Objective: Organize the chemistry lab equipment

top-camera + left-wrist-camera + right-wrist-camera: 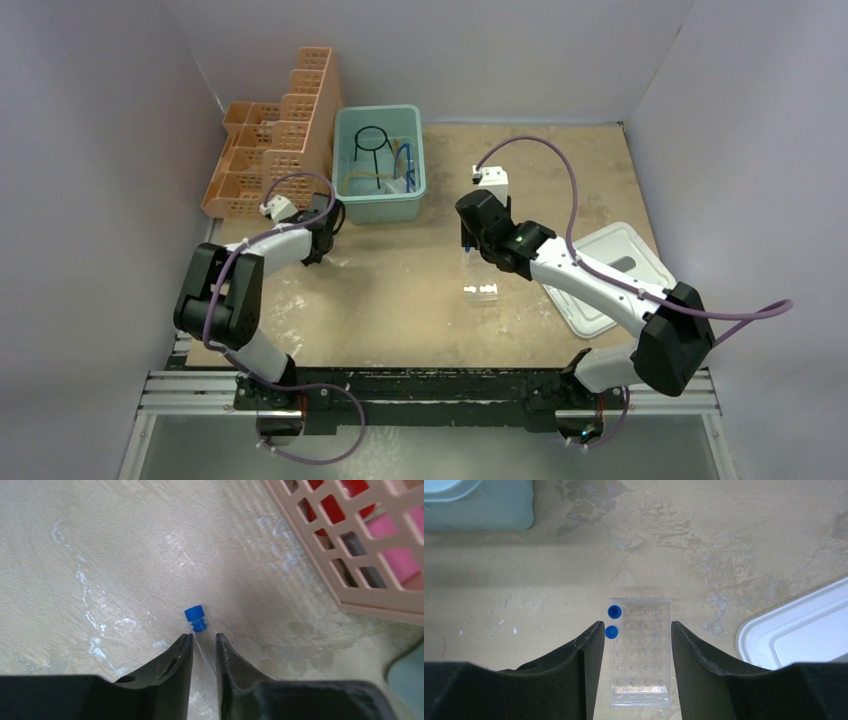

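My left gripper is closing on a clear tube with a blue cap; the tube lies low over the table, its cap sticking out past the fingertips. In the top view this gripper is beside the orange lattice rack. My right gripper is open and empty, straddling a clear tube rack from above. Two blue-capped tubes stand in the rack's left column. In the top view the right gripper is mid-table. A black wire ring and an amber hose lie in the teal bin.
The orange lattice rack stands at the back left and shows close on the right in the left wrist view. A white tray lies at the right, its corner in the right wrist view. The teal bin's corner is at the upper left there.
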